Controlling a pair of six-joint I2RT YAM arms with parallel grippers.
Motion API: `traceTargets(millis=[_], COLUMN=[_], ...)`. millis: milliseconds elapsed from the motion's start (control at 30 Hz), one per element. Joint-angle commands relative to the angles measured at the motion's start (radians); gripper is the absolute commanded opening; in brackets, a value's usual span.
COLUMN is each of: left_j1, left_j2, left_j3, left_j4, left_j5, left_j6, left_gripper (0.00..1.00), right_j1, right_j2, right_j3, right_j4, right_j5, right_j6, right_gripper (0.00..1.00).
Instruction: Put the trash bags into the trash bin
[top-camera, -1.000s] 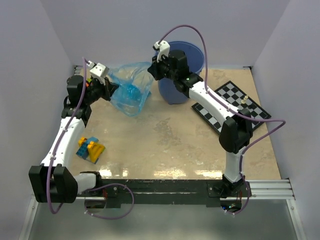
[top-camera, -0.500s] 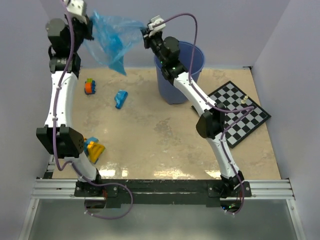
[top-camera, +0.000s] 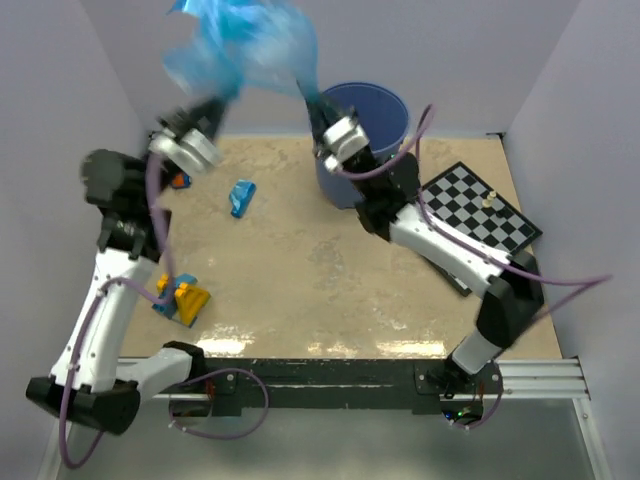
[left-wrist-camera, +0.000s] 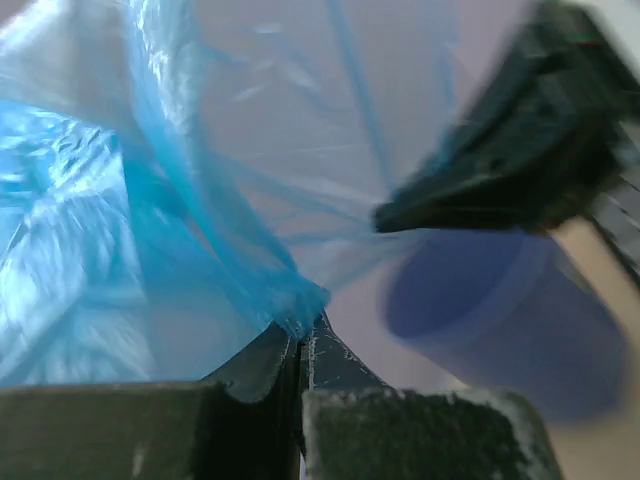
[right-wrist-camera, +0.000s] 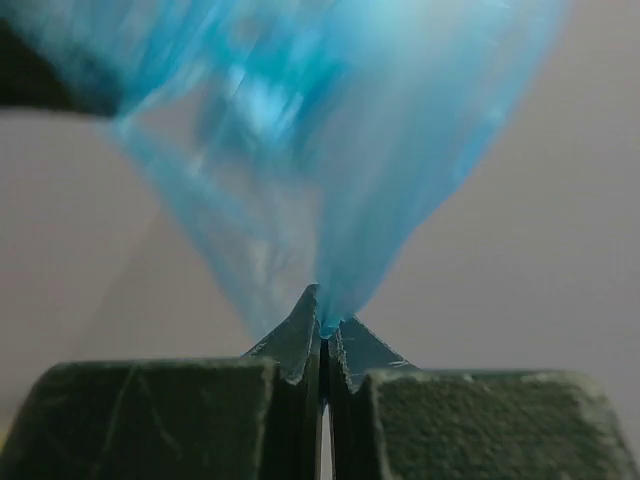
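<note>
The left hand and right hand are each pinching a corner of the bag. They are holding it higher than a moment ago, stretched out just left of the bin, so dropping it in looks close.

I count one trash bag — a single blur of blue film, and I cannot tell whether more than one is bunched in it. One trash bin. One chessboard, with one small piece on it. On the desk, toys in three spots — one lone blue block, one yellow-and-blue cluster, one orange bit half hidden by my arm. Two pincers: the left pincer and the right pincer.
</note>
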Motion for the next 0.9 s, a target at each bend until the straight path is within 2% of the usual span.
traceTargets(millis=[0, 33, 67, 100, 133, 200, 300, 400, 467, 567, 667, 700, 767, 800, 833, 867], left_j1=[-0.096, -0.097, -0.097, -0.097, -0.097, -0.097, -0.096, -0.076, -0.05, -0.025, 0.063, 0.112, 0.194, 0.219, 0.251, 0.266], left_j2=[-0.091, -0.128, -0.176, -0.219, -0.267, -0.33, -0.347, -0.343, -0.323, -0.214, -0.024, 0.046, 0.212, 0.278, 0.345, 0.393], left_j3=[-0.41, -0.461, -0.492, -0.518, -0.547, -0.585, -0.595, -0.596, -0.584, -0.512, -0.348, -0.266, -0.062, 0.062, 0.17, 0.289], left_j4=[-1.109, -1.189, -1.2, -1.162, -1.118, -1.001, -0.895, -0.768, -0.693, -0.608, -0.558, -0.558, -0.568, -0.574, -0.576, -0.57], left_j5=[0.271, 0.28, 0.292, 0.303, 0.321, 0.306, 0.233, 0.072, -0.04, -0.253, -0.424, -0.436, -0.434, -0.432, -0.429, -0.432], left_j6=[0.701, 0.681, 0.589, 0.499, 0.425, 0.265, 0.089, -0.133, -0.238, -0.292, -0.35, -0.381, -0.461, -0.478, -0.493, -0.504], left_gripper=[0.0, 0.0, 0.0, 0.0, 0.0, 0.0, 0.0, 0.0, 0.0, 0.0, 0.0, 0.0, 0.0, 0.0, 0.0, 0.0], right_j1=[-0.127, -0.142, -0.144, -0.147, -0.146, -0.146, -0.146, -0.15, -0.169, -0.186, -0.192, -0.196, -0.199, -0.198, -0.198, -0.195], right_j2=[-0.295, -0.402, -0.487, -0.571, -0.63, -0.702, -0.68, -0.548, -0.413, -0.122, 0.189, 0.309, 0.546, 0.662, 0.726, 0.748], right_j3=[-0.647, -0.701, -0.741, -0.757, -0.771, -0.775, -0.716, -0.586, -0.443, -0.146, 0.277, 0.441, 0.861, 1.086, 1.24, 1.284], right_j4=[-0.831, -1.031, -1.157, -1.25, -1.278, -1.231, -1.142, -1.022, -0.993, -1.014, -1.107, -1.153, -1.259, -1.258, -1.207, -1.077], right_j5=[-0.295, -0.363, -0.383, -0.402, -0.413, -0.381, -0.331, -0.25, -0.244, -0.246, -0.169, -0.134, -0.05, -0.005, 0.038, 0.073], right_j6=[-0.372, -0.429, -0.458, -0.454, -0.383, -0.234, -0.084, 0.11, 0.222, 0.32, 0.394, 0.42, 0.432, 0.423, 0.397, 0.352], right_gripper=[0.0, 0.0, 0.0, 0.0, 0.0, 0.0, 0.0, 0.0, 0.0, 0.0, 0.0, 0.0, 0.0, 0.0, 0.0, 0.0])
